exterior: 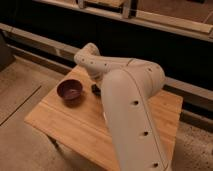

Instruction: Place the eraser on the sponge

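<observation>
End effector (95, 90) hangs just beside the bowl (70, 91), eraser hidden.

Dark, perhaps maroon bowl (70, 98) on table (67, 126)

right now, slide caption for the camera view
White robot arm reaches across wooden table, its gripper low beside the dark maroon bowl.

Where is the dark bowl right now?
In the camera view, the dark maroon bowl sits at the far left of the wooden table, just left of the gripper, which hangs low under the white arm.
</observation>
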Robot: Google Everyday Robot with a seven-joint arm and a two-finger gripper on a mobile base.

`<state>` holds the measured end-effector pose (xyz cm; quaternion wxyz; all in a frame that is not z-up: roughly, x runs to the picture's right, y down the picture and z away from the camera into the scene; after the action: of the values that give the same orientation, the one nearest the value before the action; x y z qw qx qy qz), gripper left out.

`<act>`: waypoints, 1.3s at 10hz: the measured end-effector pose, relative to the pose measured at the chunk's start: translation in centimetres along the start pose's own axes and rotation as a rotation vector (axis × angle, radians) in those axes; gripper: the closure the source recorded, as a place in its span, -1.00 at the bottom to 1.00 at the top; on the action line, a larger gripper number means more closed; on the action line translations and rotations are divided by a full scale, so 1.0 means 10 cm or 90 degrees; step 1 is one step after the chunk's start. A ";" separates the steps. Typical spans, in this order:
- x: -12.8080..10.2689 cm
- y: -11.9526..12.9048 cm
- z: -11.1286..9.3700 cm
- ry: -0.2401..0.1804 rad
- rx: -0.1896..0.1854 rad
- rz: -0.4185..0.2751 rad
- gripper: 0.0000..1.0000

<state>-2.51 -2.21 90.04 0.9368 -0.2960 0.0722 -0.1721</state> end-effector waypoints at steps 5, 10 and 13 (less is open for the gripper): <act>0.00 0.00 0.01 0.000 -0.001 0.000 0.32; 0.00 0.00 0.01 0.001 -0.001 0.000 -0.59; 0.00 0.00 0.01 0.001 -0.001 -0.001 -0.60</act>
<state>-2.50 -2.11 90.12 0.9364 -0.2968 0.0726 -0.1726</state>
